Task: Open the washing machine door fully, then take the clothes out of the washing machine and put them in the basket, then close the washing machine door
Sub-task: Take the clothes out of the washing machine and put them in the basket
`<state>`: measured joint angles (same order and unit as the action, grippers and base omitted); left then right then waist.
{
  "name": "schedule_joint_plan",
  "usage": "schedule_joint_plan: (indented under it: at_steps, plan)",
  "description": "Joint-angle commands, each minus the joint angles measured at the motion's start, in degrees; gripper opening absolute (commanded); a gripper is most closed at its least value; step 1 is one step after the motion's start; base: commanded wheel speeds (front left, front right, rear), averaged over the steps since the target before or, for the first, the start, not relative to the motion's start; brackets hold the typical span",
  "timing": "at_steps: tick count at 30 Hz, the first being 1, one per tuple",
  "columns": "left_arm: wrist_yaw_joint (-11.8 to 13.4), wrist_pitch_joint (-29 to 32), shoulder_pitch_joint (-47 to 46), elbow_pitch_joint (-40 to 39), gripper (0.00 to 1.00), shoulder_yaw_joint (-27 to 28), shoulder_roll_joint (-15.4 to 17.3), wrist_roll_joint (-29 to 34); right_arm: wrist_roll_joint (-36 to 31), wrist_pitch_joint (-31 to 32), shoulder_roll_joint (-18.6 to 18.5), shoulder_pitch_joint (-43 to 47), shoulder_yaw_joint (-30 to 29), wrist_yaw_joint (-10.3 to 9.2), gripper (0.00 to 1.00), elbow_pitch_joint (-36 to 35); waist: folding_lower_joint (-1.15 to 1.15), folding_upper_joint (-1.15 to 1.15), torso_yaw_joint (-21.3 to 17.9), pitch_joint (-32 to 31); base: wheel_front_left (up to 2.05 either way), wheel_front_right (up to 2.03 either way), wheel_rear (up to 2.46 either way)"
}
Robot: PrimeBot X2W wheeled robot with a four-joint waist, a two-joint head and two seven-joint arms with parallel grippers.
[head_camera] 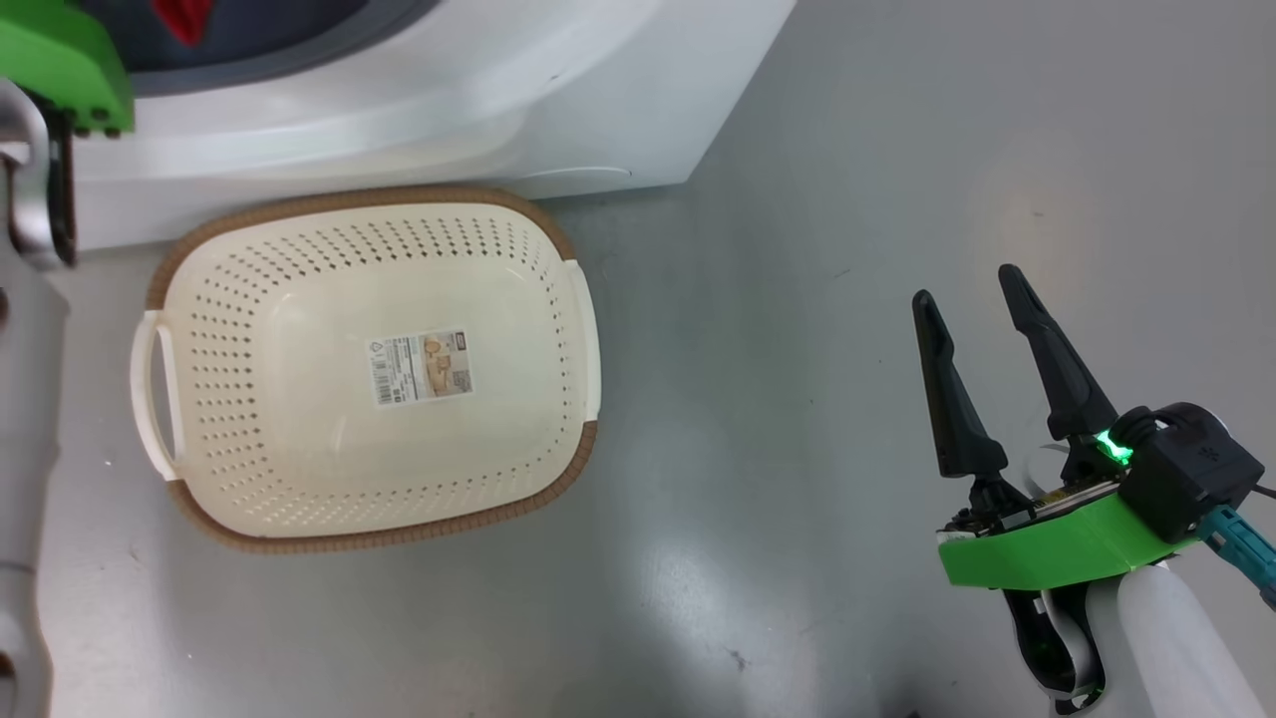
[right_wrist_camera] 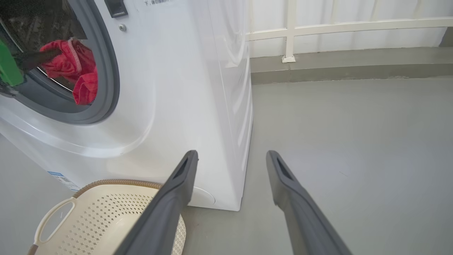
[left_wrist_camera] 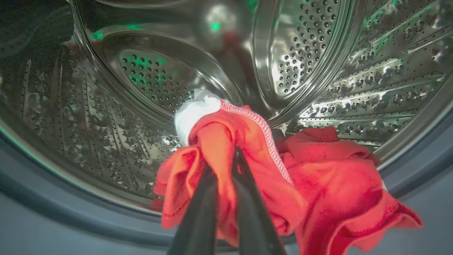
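Now left jaws pinch clothes (left_wrist_camera: pixel 329 191) over the gasket (right_wrist_camera: pixel 110 71); right jaws spread above floor (head_camera: pixel 797 419).

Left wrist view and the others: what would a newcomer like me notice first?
The bright red clothes stand out most, pinched in the shut left gripper at the mouth of the shiny perforated drum. Next comes the empty cream basket on the grey floor before the white washing machine, with the right gripper hanging open to its right.
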<state>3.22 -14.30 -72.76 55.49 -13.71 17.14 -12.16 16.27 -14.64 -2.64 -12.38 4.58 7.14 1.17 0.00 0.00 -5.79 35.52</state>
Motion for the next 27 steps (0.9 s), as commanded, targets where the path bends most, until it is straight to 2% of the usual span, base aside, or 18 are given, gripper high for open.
schedule_joint_plan:
  at_steps: [1,13,27]
  plan:
    - [0.85,-0.68,1.73,-3.04,0.00,1.42,3.28,-0.34,-0.63,-0.36,-0.23,-0.49,1.35,0.35,1.00,-1.04,0.00,0.00,0.44,-0.65,0.00,0.00,0.00]
    - [2.77,-0.69,18.05,-22.96,0.00,4.44,2.62,-0.03,-1.17,-0.36,-0.23,-0.21,1.49,0.35,1.00,0.29,0.00,0.00,2.09,-5.68,0.00,0.00,0.00]
    - [3.27,-0.70,32.74,-33.99,0.00,7.03,2.77,-0.40,-0.97,-0.36,-0.23,1.30,1.75,0.35,1.00,2.03,0.00,0.00,2.69,-13.01,0.00,0.00,0.00]
